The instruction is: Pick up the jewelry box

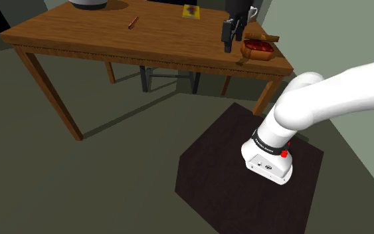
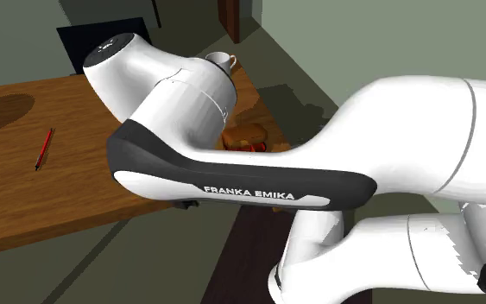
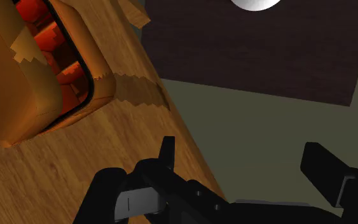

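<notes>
Hovering just over the near edge of the wooden worktop [image 1: 79, 30], the black gripper [image 1: 228, 41] hangs at the end of the white arm [image 1: 338, 93], and its fingers [image 3: 323, 167] stand wide apart with nothing between them. On the wrist camera, one finger sits above the wood right at the edge and the other is out over the grey-green floor [image 3: 254, 121]. The jewelry box [image 1: 258, 48] is a rounded wooden case with its red inside showing. It rests on the worktop near the corner at the shoulder view's right end, just beside the gripper but apart from it. From the wrist the box [image 3: 37, 70] lies off to the side of the fingers, not in the gap, and neither finger touches it. Behind it, towards the far edge, stands a white mug [image 1: 252, 12]. A red pencil [image 1: 133, 22] lies well apart in the middle of the wood, and a small yellow card [image 1: 190, 11] sits farther back. Down on the floor, the dark stand [image 1: 238, 193] carries the arm's base. From the second exterior view the arm crosses in front, with the box [image 2: 245, 136] peeking out behind it and the mug [image 2: 219, 61] just beyond.
</notes>
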You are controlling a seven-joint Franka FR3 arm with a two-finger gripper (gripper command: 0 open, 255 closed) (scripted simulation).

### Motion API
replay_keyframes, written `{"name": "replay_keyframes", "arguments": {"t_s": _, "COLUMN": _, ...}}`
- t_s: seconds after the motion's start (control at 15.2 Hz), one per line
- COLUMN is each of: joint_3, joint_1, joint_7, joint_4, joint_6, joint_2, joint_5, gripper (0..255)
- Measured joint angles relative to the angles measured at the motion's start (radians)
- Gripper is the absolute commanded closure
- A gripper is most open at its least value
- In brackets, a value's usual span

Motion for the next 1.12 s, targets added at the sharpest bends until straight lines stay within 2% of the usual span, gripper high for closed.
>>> {"name": "replay_keyframes", "arguments": {"t_s": 0.13, "joint_3": 0.01, "joint_1": -0.001, "joint_7": -0.007, "joint_4": -0.014, "joint_6": 0.006, "joint_2": -0.015, "joint_5": -0.027, "gripper": 0}}
{"name": "replay_keyframes", "arguments": {"t_s": 0.26, "joint_3": 0.045, "joint_1": -0.004, "joint_7": -0.027, "joint_4": -0.068, "joint_6": 0.029, "joint_2": -0.07, "joint_5": -0.124, "gripper": 0}}
{"name": "replay_keyframes", "arguments": {"t_s": 0.59, "joint_3": 0.124, "joint_1": -0.007, "joint_7": -0.105, "joint_4": -0.244, "joint_6": 0.11, "joint_2": -0.263, "joint_5": -0.434, "gripper": 0}}
{"name": "replay_keyframes", "arguments": {"t_s": 0.86, "joint_3": 0.139, "joint_1": -0.011, "joint_7": -0.182, "joint_4": -0.402, "joint_6": 0.212, "joint_2": -0.447, "joint_5": -0.71, "gripper": 0}}
{"name": "replay_keyframes", "arguments": {"t_s": 0.99, "joint_3": 0.142, "joint_1": -0.009, "joint_7": -0.18, "joint_4": -0.449, "joint_6": 0.243, "joint_2": -0.483, "joint_5": -0.767, "gripper": 0}}
{"name": "replay_keyframes", "arguments": {"t_s": 1.12, "joint_3": 0.145, "joint_1": -0.005, "joint_7": -0.171, "joint_4": -0.482, "joint_6": 0.255, "joint_2": -0.502, "joint_5": -0.782, "gripper": 0}}
